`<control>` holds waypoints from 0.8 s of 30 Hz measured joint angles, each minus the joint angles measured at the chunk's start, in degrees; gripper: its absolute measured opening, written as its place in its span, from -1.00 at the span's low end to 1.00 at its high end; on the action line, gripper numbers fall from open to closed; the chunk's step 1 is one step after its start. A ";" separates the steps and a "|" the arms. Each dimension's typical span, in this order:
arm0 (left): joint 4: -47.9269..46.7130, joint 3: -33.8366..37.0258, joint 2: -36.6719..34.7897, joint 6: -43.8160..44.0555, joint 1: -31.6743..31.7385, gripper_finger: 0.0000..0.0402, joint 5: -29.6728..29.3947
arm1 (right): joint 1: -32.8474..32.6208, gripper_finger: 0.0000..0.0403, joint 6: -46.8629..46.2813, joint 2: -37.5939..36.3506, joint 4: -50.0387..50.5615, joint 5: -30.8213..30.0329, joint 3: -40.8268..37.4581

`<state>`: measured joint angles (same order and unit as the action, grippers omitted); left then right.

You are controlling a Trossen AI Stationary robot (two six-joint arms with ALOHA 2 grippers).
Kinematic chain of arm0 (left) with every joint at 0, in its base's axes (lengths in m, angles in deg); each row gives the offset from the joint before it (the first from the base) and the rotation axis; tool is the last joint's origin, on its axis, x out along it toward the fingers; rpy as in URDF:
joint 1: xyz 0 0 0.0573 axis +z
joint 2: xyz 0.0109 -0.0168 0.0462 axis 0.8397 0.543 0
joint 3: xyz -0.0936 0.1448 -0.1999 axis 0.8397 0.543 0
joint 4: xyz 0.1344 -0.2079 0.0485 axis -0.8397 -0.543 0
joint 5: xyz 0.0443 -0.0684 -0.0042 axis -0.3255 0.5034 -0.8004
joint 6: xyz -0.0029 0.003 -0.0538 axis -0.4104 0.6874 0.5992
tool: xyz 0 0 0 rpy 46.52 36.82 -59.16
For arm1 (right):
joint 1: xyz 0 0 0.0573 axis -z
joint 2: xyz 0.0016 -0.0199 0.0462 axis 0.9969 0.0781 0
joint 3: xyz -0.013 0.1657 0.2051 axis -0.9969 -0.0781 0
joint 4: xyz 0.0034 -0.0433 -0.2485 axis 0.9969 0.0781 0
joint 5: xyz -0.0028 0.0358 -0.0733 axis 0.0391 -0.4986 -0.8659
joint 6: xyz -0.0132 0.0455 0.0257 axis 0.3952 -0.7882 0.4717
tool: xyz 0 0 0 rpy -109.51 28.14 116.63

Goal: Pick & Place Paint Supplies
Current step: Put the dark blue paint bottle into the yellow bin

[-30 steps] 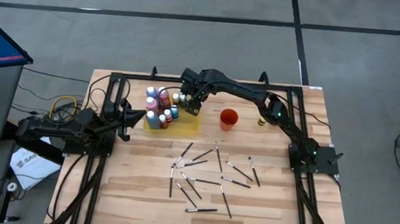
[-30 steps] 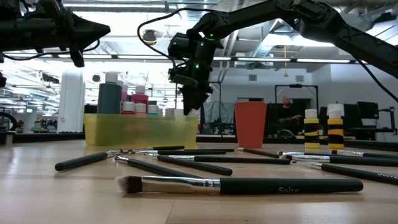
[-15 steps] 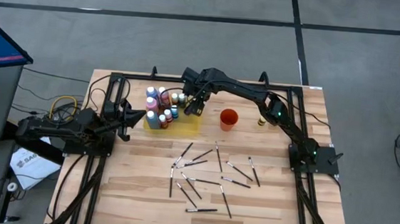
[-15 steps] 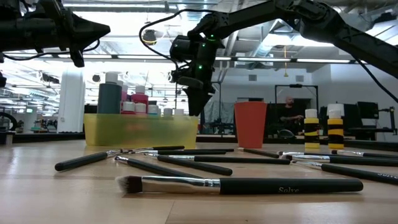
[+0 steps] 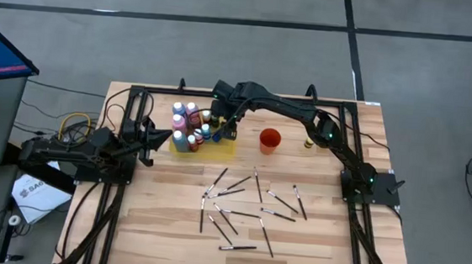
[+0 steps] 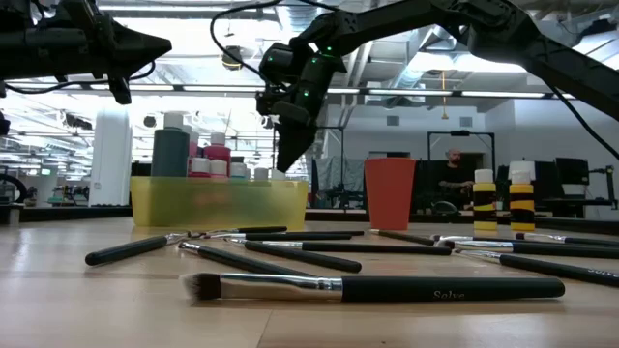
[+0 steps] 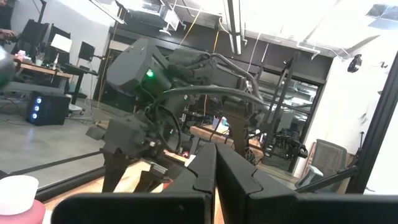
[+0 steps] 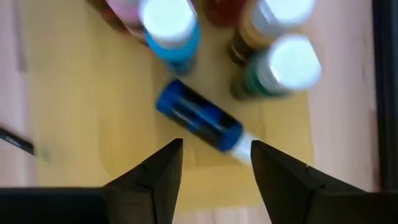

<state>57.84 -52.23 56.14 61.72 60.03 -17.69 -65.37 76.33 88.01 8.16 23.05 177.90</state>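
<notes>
Because a blue bottle (image 8: 198, 122) lies tipped on the yellow tray (image 8: 81, 124) beside the standing bottles (image 5: 188, 124), the right pincer (image 8: 214, 163) is held spread, empty, above it. The left pincer (image 7: 215, 177) is kept pressed together beside the counter (image 5: 320, 248), where brushes (image 5: 243, 207) are scattered.

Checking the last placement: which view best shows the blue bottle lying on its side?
The right wrist view: the blue bottle lies tipped on the yellow tray, just beyond the open right gripper. The high view shows only a speck; the other views do not show it.

My work surface is a wooden table (image 5: 161, 227). Directly on it lie a yellow tray (image 5: 218, 145) (holding bottles), an orange cup (image 5: 269, 140), scattered brushes (image 5: 243, 208), and two bottles.
</notes>
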 joint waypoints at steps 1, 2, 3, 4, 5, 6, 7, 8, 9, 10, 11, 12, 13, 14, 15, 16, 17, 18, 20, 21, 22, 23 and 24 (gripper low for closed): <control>0.00 0.00 0.00 0.00 0.01 -0.99 0.00 | 0.00 -0.08 0.04 0.00 -1.04 0.20 -0.11; 0.00 0.00 0.00 -0.01 0.01 -0.99 -0.01 | 0.05 -0.09 0.35 -0.11 -2.36 0.16 -0.41; 0.00 0.00 0.00 0.00 0.02 -0.99 0.00 | 0.12 -0.08 0.63 -0.14 -3.43 0.10 -0.74; 0.00 0.00 0.00 0.00 0.02 -0.99 0.00 | 0.15 -0.08 1.10 -0.13 -3.98 0.03 -0.98; 0.00 0.00 0.00 0.00 0.00 -0.99 0.00 | 0.15 -0.08 2.03 -0.07 -4.13 -0.08 -1.06; 0.00 0.00 0.00 0.00 0.02 -0.99 0.00 | 0.17 -0.08 3.81 0.00 -4.21 0.52 -1.08; 0.00 0.00 0.00 -0.02 0.00 -0.99 0.00 | 0.13 -0.08 5.93 0.00 -4.32 1.69 -1.08; 0.00 -0.02 0.00 0.00 0.02 -0.99 0.00 | 0.12 -0.09 7.94 -0.01 -4.40 3.16 -1.08; 0.00 0.00 0.00 -0.01 0.01 -0.99 0.00 | 0.10 -0.09 9.37 -0.04 -4.44 4.66 -1.08; 0.00 0.00 0.00 0.00 0.02 -0.99 0.00 | 0.08 -0.10 10.40 -0.04 -4.44 6.44 -1.08; 0.00 0.00 0.00 0.00 0.01 -0.99 0.00 | 0.06 -0.10 10.86 -0.04 -4.46 7.89 -1.10; 0.00 0.00 0.00 0.00 0.00 -0.99 0.00 | 0.10 -0.10 11.29 -0.02 -4.90 8.82 -1.35; 0.00 0.00 0.00 0.00 0.02 -0.99 0.00 | 0.13 -0.11 12.01 -0.04 -5.44 9.03 -1.59; 0.00 0.00 0.00 -0.01 0.01 -0.99 0.00 | 0.13 -0.11 12.90 -0.04 -5.88 9.01 -2.00; 0.00 0.00 0.00 -0.01 0.02 -0.99 0.00 | 0.18 -0.12 13.91 -0.04 -6.26 9.00 -2.52; 0.00 0.00 0.00 0.00 0.01 -0.99 0.00 | 0.19 -0.12 14.94 -0.04 -6.60 8.98 -3.09; 0.00 0.00 0.00 0.00 0.00 -0.99 0.00 | 0.19 -0.13 16.04 -0.04 -6.71 8.97 -3.67; 0.00 0.00 0.00 0.00 0.02 -0.99 0.00 | 0.19 -0.13 17.10 -0.03 -6.69 8.99 -4.25; 0.00 0.00 0.00 0.00 0.00 -0.99 0.00 | 0.12 -0.13 19.14 -0.04 -6.34 8.86 -5.63; 0.00 0.00 0.00 -0.01 0.01 -0.99 0.00 | -0.09 -0.13 20.34 -0.02 -5.95 7.67 -6.06; 0.00 0.00 0.00 0.00 0.01 -0.99 -0.01 | -0.27 -0.13 21.17 0.11 -5.91 6.73 -6.11; 0.00 0.00 0.00 0.00 0.02 -0.99 -0.01 | -0.25 -0.13 21.43 0.15 -6.31 6.72 -6.11; 0.00 0.00 0.00 0.00 0.01 -0.99 0.00 | -0.20 -0.13 21.38 0.10 -7.02 6.59 -6.05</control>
<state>57.84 -52.23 56.14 61.72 60.04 -17.69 -65.57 97.71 88.12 1.14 29.65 171.85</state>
